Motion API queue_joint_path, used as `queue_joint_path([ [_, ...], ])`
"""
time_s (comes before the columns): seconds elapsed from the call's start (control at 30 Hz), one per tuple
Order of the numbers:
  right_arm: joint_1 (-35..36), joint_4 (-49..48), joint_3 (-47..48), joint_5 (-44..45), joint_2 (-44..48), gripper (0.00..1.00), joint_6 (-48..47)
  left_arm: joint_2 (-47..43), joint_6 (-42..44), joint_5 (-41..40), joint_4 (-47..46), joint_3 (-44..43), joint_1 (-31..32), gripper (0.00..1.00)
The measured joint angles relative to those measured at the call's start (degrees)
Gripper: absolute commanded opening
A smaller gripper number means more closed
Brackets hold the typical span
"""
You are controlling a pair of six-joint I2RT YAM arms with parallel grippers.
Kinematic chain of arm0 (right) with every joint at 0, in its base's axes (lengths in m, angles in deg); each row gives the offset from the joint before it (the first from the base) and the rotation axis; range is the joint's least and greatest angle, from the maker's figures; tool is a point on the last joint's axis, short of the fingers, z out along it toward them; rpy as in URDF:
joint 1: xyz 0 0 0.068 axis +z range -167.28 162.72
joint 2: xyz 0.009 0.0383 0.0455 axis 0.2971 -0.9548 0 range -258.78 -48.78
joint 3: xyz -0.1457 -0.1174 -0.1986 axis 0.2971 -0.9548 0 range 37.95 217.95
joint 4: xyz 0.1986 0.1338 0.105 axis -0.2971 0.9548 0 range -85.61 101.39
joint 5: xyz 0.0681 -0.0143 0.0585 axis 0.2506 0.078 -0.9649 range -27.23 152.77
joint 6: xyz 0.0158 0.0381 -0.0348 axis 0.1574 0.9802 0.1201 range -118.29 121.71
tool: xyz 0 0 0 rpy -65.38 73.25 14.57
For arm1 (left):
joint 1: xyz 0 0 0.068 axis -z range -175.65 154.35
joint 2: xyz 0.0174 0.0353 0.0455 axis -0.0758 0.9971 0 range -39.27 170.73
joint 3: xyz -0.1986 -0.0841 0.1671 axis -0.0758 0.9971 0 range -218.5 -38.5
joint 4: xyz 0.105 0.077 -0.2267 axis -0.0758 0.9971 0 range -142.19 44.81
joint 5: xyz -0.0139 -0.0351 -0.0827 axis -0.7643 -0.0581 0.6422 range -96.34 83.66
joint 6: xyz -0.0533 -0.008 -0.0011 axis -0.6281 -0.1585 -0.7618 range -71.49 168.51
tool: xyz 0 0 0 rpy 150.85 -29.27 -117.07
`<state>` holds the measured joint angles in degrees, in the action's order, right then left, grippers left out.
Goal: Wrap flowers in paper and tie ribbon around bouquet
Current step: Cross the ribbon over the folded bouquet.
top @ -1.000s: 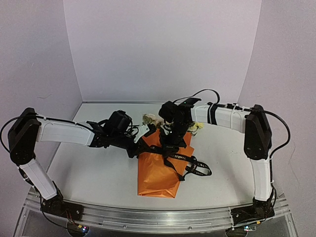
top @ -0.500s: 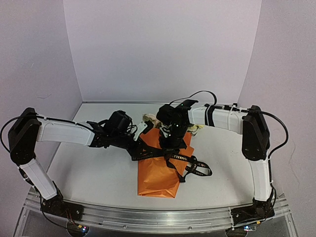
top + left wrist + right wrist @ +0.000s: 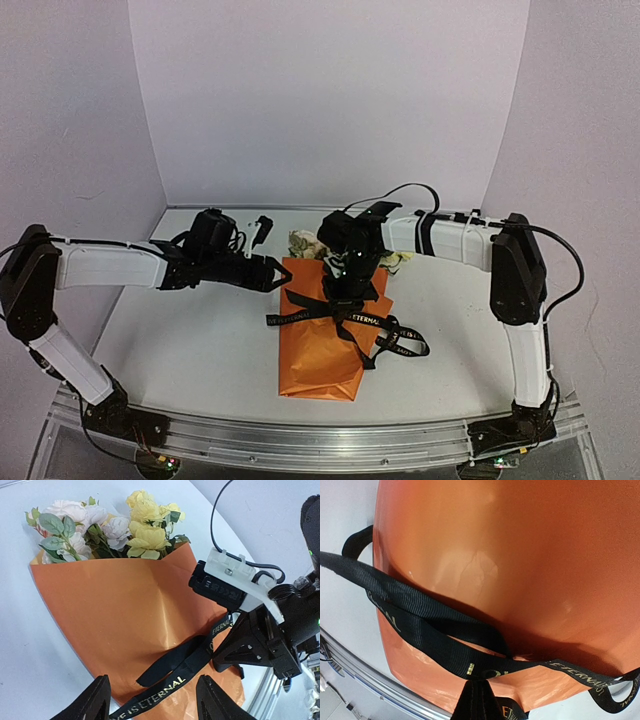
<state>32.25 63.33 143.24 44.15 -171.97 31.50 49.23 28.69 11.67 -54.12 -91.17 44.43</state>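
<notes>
Now the loose ribbon tail lies by the left gripper

Flat on the table, the bouquet points its flowers away from the arm bases. The ribbon crosses its middle, at right angles to that axis. The right gripper is closed, apparently pinching the ribbon where it crosses itself. The left gripper stands well open and empty, just beside the bouquet's left edge. In its wrist view the free tail shows between its fingers. That tail lies nearer the bases than the gripper, so the left arm looks better placed to take it.
</notes>
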Motion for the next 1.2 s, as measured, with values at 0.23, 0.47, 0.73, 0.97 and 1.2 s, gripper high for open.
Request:
queue_joint_path([
  [0.23,0.0,-0.31,0.0,0.36,0.0,0.0,0.01,4.6,-5.15,4.67,-2.79,0.0,0.21,0.61],
  [0.47,0.0,-0.48,0.0,0.83,0.0,0.0,0.01,9.21,-8.22,6.65,-4.95,0.0,0.21,0.54],
  [0.73,0.0,-0.62,0.0,1.06,0.0,0.0,0.01,12.12,-10.66,8.24,-7.61,-0.24,0.39,0.22],
  [0.97,0.0,-0.66,-0.09,1.41,0.65,0.44,-0.09,12.19,-12.02,8.89,-9.04,-0.56,0.43,0.0],
  [1.2,0.0,-1.39,-7.26,5.92,10.9,0.74,-2.05,10.76,-12.26,7.53,-10.1,-0.57,0.29,0.0],
])
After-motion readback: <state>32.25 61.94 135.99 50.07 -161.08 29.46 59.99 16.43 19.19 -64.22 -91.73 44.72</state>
